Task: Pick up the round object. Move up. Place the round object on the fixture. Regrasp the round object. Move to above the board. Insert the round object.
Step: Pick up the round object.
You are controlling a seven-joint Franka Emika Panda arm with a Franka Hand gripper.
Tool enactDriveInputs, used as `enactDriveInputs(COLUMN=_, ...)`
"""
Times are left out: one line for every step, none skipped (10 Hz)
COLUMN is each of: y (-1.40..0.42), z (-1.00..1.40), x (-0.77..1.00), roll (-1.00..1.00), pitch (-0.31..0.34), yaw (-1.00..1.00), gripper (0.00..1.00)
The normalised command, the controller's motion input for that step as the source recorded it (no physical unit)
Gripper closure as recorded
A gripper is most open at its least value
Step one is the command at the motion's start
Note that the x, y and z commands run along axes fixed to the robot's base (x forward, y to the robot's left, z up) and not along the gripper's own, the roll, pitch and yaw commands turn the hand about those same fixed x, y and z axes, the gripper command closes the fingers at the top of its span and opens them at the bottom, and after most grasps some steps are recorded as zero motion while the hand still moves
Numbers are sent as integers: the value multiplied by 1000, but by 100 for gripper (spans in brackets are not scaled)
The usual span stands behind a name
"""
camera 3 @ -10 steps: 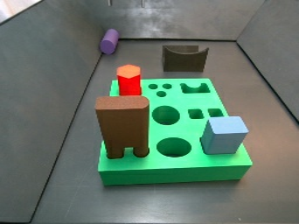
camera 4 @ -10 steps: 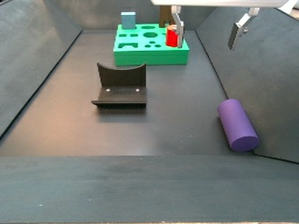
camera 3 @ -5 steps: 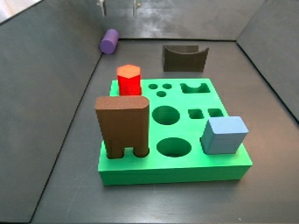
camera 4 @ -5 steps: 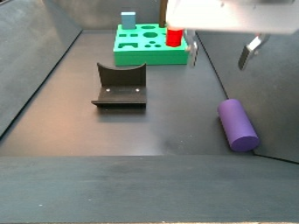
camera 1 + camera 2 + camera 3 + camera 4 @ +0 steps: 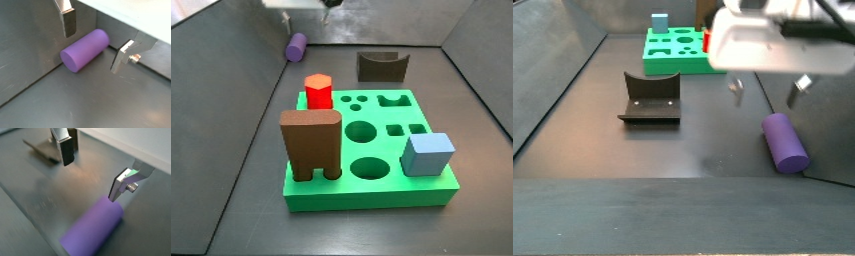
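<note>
Gripper: the Panda's two-finger gripper (image 5: pixel 766 93) hangs above the floor near the right wall in a side view, just over the far end of the peg; in the opposite side view its white body and both fingers show at the upper edge, above the peg.
Jaws: wide open and holding nothing; the flat silver fingers (image 5: pixel 67 21) with dark pads stand apart on either side of the peg in a wrist view (the gap is clearly wider than the peg).
Round object: the smooth purple cylinder peg (image 5: pixel 786 142) lies on its side on the dark grey floor, close along the wall; it shows too in both wrist views (image 5: pixel 85 50) (image 5: pixel 94 232) and, small and far, in a side view (image 5: pixel 295 45).
Fixture: the small dark brown block with a curved U-shaped notch (image 5: pixel 651 97) sits on the floor between the peg and the board, well apart from the peg.
Board: the thick bright green square slab with shaped holes (image 5: pixel 372 191) lies flat on the floor.
On the board: a red hexagonal peg (image 5: pixel 318 92) stands upright in a back corner, a tall light-brown arch-shaped block (image 5: pixel 310 143) stands at the front left, and a pale blue cube (image 5: pixel 428 154) sits at the front right.
</note>
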Motion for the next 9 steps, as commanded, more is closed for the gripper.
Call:
enactDriveInputs(y=174, z=-863, x=-823, roll=153, pitch=-67, yaw=-129, gripper=0)
enactDriveInputs(y=111, z=-966, x=-460, roll=134, pitch=-43, yaw=-94, gripper=0)
enactDriveInputs(y=66, z=-1000, x=0, roll=60, pitch=-20, yaw=0, gripper=0)
enactDriveInputs(y=140, z=-989, x=386, roll=0, pitch=0, yaw=0, gripper=0)
enactDriveInputs(y=151, z=-983, x=523, roll=0, pitch=43, yaw=0, gripper=0)
enactDriveInputs(y=146, z=-994, x=546, roll=0, pitch=60, yaw=0, gripper=0)
enactDriveInputs(y=151, z=-1000, x=329, roll=0, pitch=0, yaw=0, gripper=0)
enactDriveInputs(y=83, z=-1000, x=160, roll=3, pitch=-43, yaw=0, gripper=0)
enactDriveInputs(y=83, z=-1000, x=137, roll=13, pitch=-49, yaw=0, gripper=0)
